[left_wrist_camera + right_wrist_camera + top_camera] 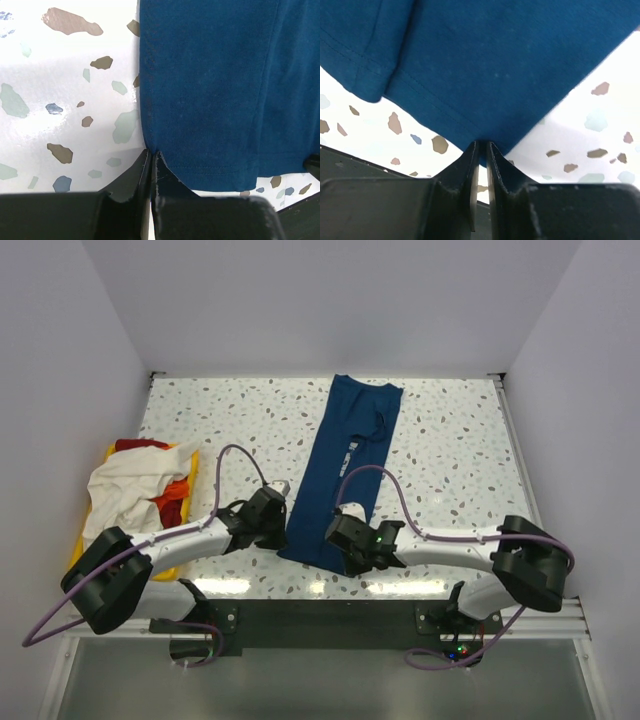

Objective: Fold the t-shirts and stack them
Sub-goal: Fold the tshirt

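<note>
The navy shirt (352,440) lies on the table (460,450) well to the right of the bin (78,545). It is a long narrow strip, its sides folded in, running from the far edge toward the arm bases. That shape suggests the lengthwise folds are done and a crosswise fold is the step in hand.

The left gripper (151,159) is clamped on the hem corner nearer the bin, with its jaws pressed together and cloth between them. The right gripper (481,150) is pinched shut on the hem corner farther from the bin. Holding both near corners at once makes sense: carried together, the hem stays straight and the strip should not twist as it is brought over toward the collar end.

From the wrist views the corners look slightly raised off the table, though I cannot be sure of that.

In the bin a cream shirt (120,490) is heaped loosely over a red (140,445) and an orange one (178,490). They are unfolded, so most of the task is probably yet to do. The next move likely calls for both arms to travel evenly, since soft cloth will skew if one leads.
</note>
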